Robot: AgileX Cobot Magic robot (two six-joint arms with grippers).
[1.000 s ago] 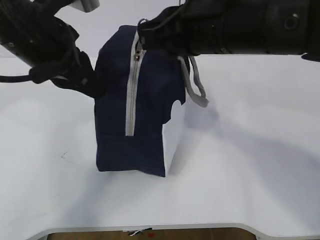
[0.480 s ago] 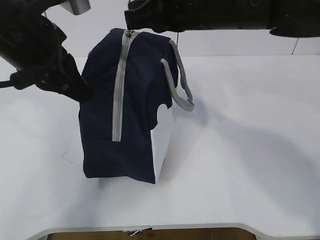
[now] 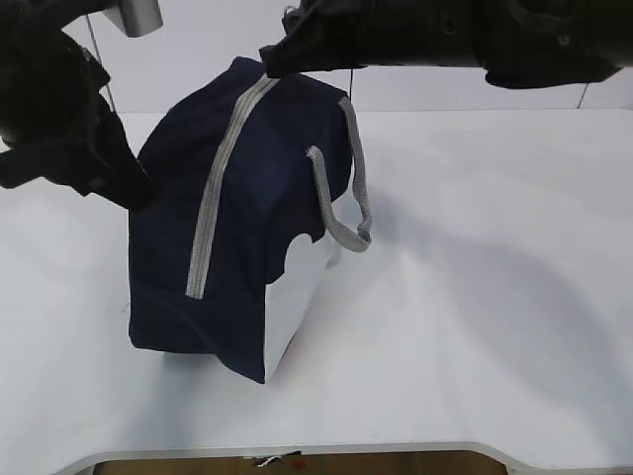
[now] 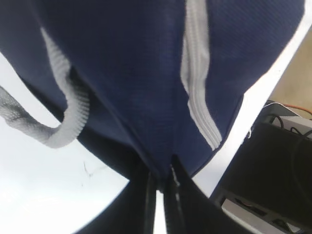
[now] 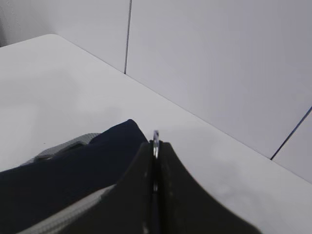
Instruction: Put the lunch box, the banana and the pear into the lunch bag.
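Navy bag: we see it tilted on the white desk, zipper closed.
Left pincer: clamped on bag fabric.
Right pincer: pinching the metal pull at the bag's top.

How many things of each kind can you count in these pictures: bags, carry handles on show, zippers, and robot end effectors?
Lunch bag: 1
Grey handles: 2, one in the exterior view, one in the left wrist view
Zipper: 1
End effectors: 2, left end effector and right end effector
Total: 6
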